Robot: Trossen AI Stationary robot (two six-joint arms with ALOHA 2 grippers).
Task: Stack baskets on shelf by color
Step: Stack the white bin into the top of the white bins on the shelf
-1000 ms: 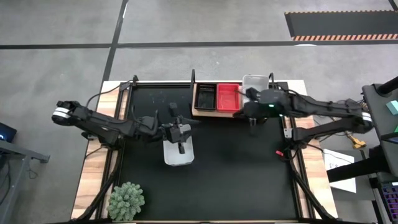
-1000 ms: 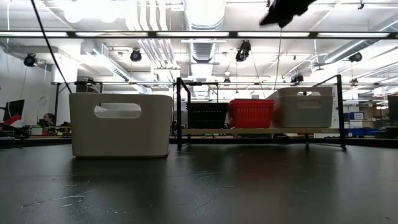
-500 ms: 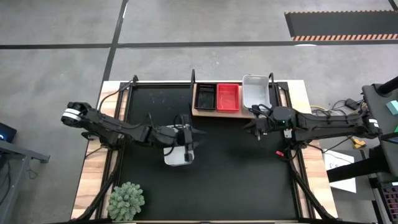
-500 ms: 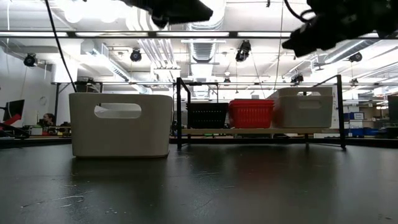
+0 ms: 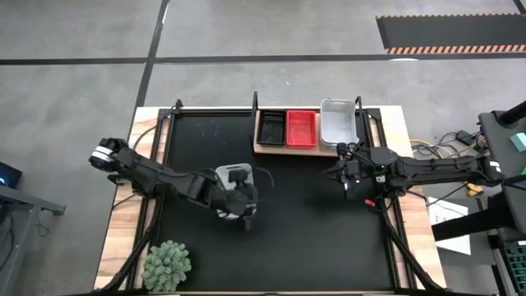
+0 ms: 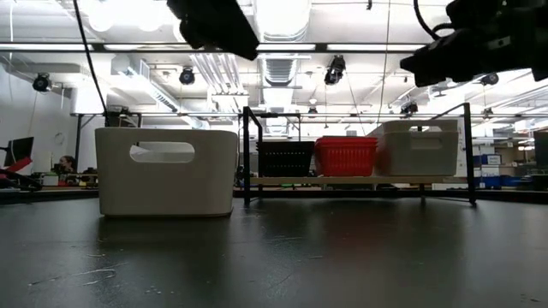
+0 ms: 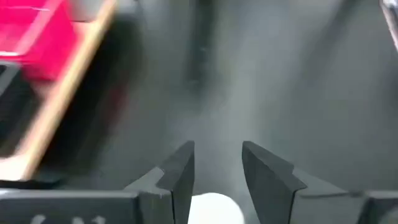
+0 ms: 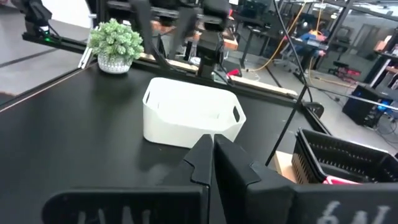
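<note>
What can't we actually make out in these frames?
- High view: the left gripper covers much of the white basket on the mat; contact can't be told.
- Left wrist view: motion blur smears the shelf and red basket.
- Low view: both arms are cut off by the top edge.
- Stack counts in the black basket aren't countable.

This is a robotics lab or industrial workshop. Exposed ceiling ducts (image 6: 278, 21) and strip lights (image 6: 128, 47) run overhead. Workbenches (image 8: 261, 87) with cables and a monitor (image 6: 19, 150) crowd the room behind the black surface (image 6: 274, 257).
</note>
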